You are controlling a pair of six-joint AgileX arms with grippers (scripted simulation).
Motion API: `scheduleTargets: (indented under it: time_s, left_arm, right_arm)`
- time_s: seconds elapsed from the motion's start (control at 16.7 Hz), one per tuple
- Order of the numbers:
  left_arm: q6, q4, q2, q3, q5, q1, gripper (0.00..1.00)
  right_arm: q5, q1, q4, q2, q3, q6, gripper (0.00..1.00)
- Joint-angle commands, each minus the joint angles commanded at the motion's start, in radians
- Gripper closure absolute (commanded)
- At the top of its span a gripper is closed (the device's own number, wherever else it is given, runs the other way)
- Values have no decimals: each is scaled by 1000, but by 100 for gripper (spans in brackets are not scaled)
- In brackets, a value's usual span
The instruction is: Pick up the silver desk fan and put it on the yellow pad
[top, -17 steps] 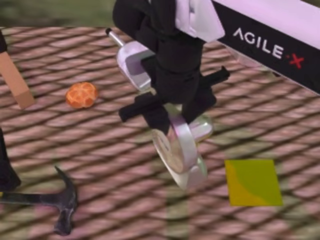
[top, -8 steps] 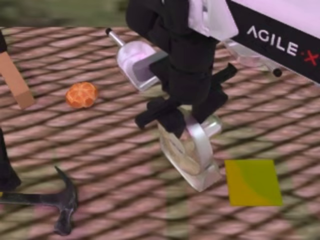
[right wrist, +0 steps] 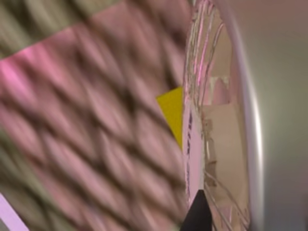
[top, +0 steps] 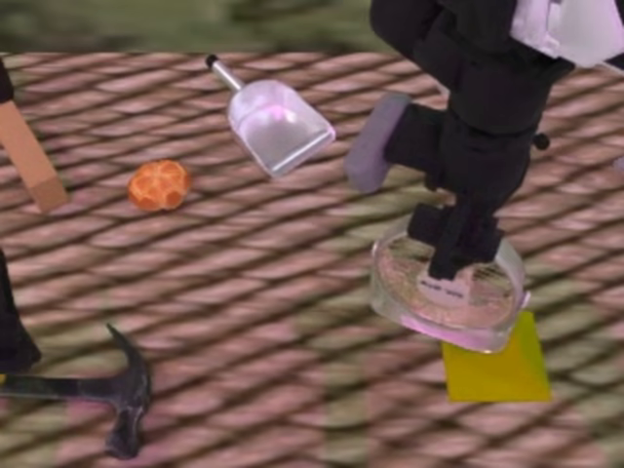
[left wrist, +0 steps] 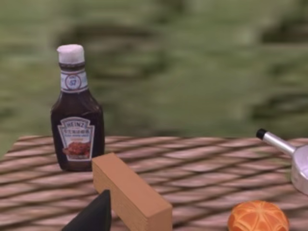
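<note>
- Silver desk fan (top: 448, 292): hangs directly under the right gripper (top: 450, 255), disc head turned grille-up, its near-side rim overlapping the far edge of the yellow pad (top: 497, 370) as seen from above.
- Right gripper: closed on the silver desk fan, fingers reaching down onto the middle of the grille face; the exact contact part is hidden by the wrist.
- Handling, judged: rigid polished metal, likely slippery; wide head on a small base, so probably top-heavy and prone to swing or tip. The thin grille looks easily bent; the rim or motor housing seems the firmer hold.
- Yellow pad: flat on the surface, just below and on the near side of the right gripper, partly covered by the fan.
- Left gripper (left wrist: 94, 216): parked well off to the side near a wooden block (left wrist: 130, 195); fingers' state cannot be told.
</note>
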Motion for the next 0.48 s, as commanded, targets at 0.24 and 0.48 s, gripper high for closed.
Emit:
scheduleTargets:
  time_s: [0.24,0.48]
  left_arm:
    - [0,0,0,0,0,0,0]
    - [0,0,0,0,0,0,0]
  right_arm:
    - [-1,-65,38,-137,-169,-332,100]
    - [-2,-109,65,-231,-290,-519,100]
